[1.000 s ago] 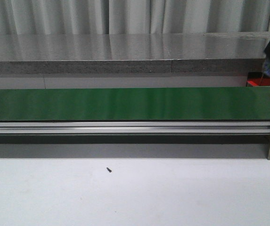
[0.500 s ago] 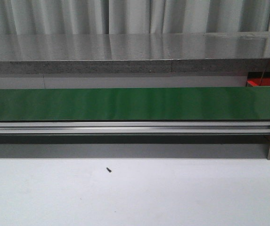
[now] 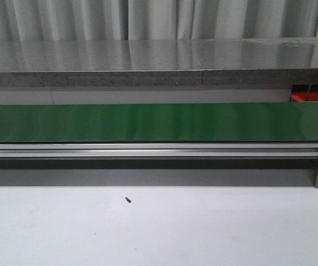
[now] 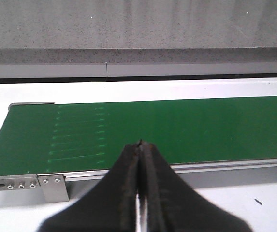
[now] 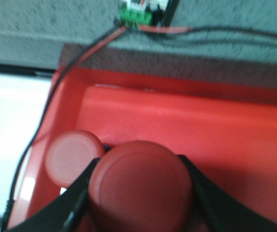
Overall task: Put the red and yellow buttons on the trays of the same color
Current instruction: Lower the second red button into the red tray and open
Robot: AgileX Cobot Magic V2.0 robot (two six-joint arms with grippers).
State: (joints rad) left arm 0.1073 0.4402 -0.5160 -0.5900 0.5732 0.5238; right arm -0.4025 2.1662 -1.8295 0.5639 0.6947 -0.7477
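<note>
Front view, near to far: white tabletop [image 3: 203, 233] with a tiny black speck [image 3: 128, 199] on it, then the silver aluminium rail [image 3: 147, 149] and the long green conveyor belt [image 3: 147, 122], then a grey speckled stone ledge [image 3: 147, 77] and pale curtains behind. Neither arm shows in this view. At the far right edge a sliver of the red plastic tray [image 3: 302, 97] peeks past the belt, mostly cut off by the frame, with thin wires above it.

Left wrist view: left gripper [image 4: 139, 159], black fingers pressed together, nothing between them, pointing out over the near edge of the green belt towards the stone ledge. The tips hang above the rail side; whether they touch anything is not clear.

Right wrist view: right gripper [image 5: 140, 193], dark fingers [image 5: 80, 186] clamped either side of a round red button [image 5: 140, 191], held well above the floor of the red tray [image 5: 201, 121]. Blurred, fingertips cut off at the frame edge. A second, paler red round button [image 5: 73, 155] lies in the tray below the held one. Red and black wires [image 5: 70, 63] run past the tray corner up to a small green circuit board [image 5: 138, 12], only partly in frame.
</note>
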